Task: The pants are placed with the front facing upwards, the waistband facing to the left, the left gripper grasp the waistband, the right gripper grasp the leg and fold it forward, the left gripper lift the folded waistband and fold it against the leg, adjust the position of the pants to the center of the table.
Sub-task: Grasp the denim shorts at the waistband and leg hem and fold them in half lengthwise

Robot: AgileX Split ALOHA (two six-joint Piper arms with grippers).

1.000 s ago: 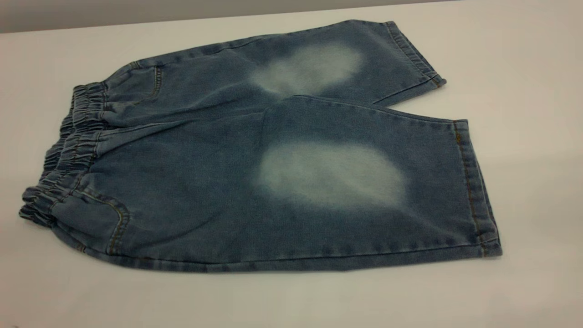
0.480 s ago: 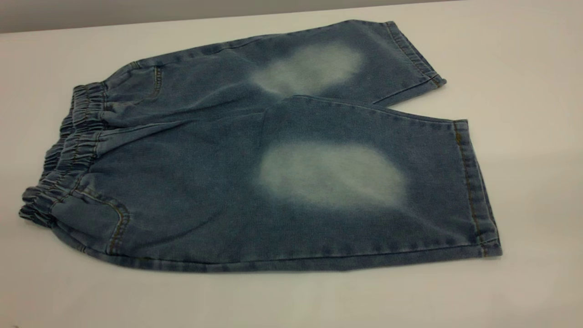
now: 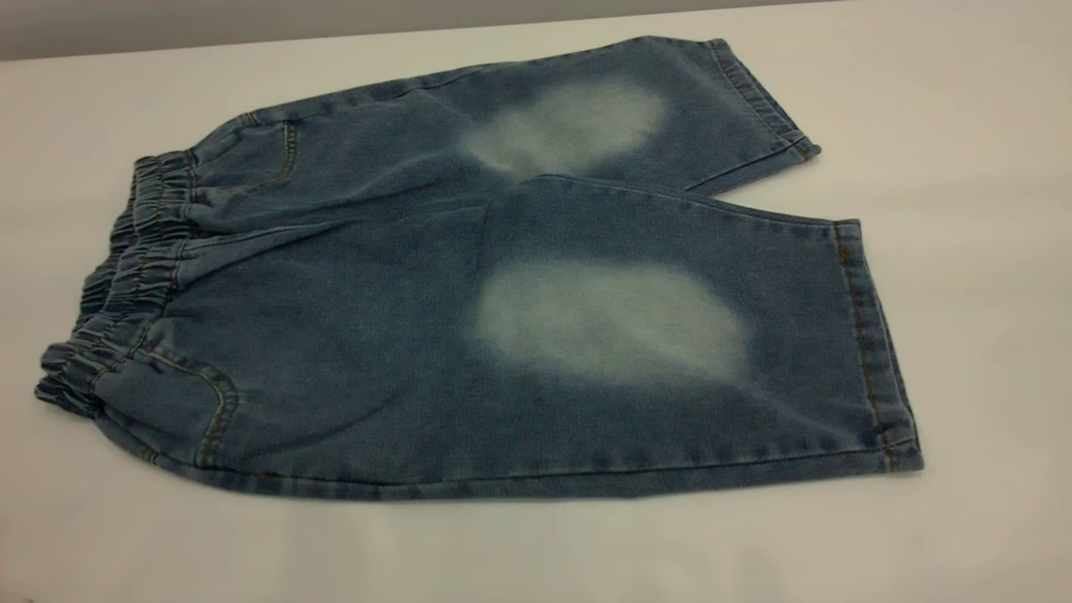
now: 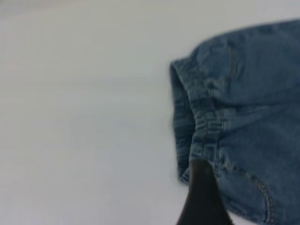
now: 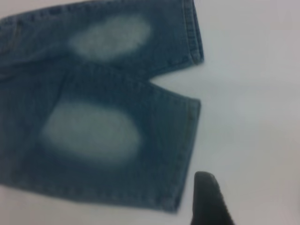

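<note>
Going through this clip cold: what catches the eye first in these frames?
The pants dominate, spread flat and unfolded on the white table, with two pale faded patches on the legs and the waistband at the exterior view's left. No arm shows in that view. Each wrist view shows only a dark tip: the left gripper by the waistband, the right gripper over bare table just off the near leg's hem.

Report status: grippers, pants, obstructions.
Left gripper above waistband, right gripper off the leg hem; neither holding. Pants flat, unfolded on table. Nothing in the way.
</note>
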